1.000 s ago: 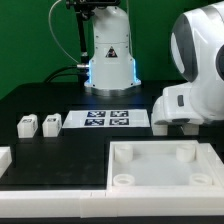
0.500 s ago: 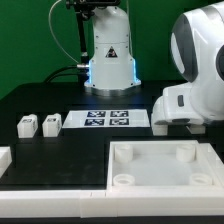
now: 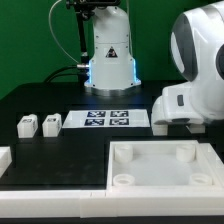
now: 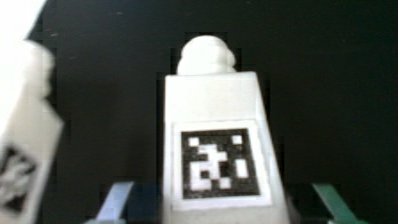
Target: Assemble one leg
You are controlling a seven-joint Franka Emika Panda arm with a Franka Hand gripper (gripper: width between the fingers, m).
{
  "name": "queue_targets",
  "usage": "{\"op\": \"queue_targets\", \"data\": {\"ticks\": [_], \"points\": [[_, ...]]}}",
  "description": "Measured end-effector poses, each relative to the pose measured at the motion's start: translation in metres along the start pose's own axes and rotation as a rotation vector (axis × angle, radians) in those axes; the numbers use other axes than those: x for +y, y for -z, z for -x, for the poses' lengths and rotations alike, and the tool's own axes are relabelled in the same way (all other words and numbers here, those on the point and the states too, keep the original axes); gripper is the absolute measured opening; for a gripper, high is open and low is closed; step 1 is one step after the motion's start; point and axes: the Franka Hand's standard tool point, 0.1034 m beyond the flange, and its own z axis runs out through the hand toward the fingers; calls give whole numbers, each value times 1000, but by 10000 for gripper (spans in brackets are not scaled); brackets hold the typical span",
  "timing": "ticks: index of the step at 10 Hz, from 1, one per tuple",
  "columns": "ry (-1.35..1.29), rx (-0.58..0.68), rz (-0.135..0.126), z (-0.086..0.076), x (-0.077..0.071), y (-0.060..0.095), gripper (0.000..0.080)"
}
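In the wrist view a white leg point(image 4: 217, 120) with a black-and-white tag on its face and a rounded peg at its far end lies on the black table. My gripper point(image 4: 222, 205) is closed on the leg's near end. A second leg point(image 4: 25, 130) lies beside it at the picture's edge. In the exterior view two more legs point(image 3: 28, 125) point(image 3: 49, 123) stand at the left. The arm's white housing point(image 3: 190, 95) hides the gripper there.
The marker board point(image 3: 108, 120) lies in the middle of the black table. The large white tray with round corner sockets point(image 3: 160, 150) lies at the front right. A white part point(image 3: 4, 157) shows at the left edge. The robot's base point(image 3: 108, 55) stands at the back.
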Motion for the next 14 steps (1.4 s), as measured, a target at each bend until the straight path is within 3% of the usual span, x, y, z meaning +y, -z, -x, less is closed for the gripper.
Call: {"op": "queue_targets", "data": {"ticks": [2, 4, 5, 6, 7, 8, 9, 11, 12, 13, 14], "points": [[23, 39, -20, 12, 16, 51, 291], [0, 35, 2, 47, 9, 69, 291], [4, 76, -4, 37, 9, 69, 291], [4, 233, -14, 21, 6, 76, 291], [57, 320, -5, 27, 12, 82, 291], [98, 398, -9, 19, 28, 112, 291], [107, 556, -13, 4, 37, 149, 291], [119, 685, -13, -2, 41, 194, 291], [110, 743, -17, 0, 35, 209, 291], [116, 889, -11, -5, 35, 215, 291], [109, 983, -4, -5, 40, 208, 291]]}}
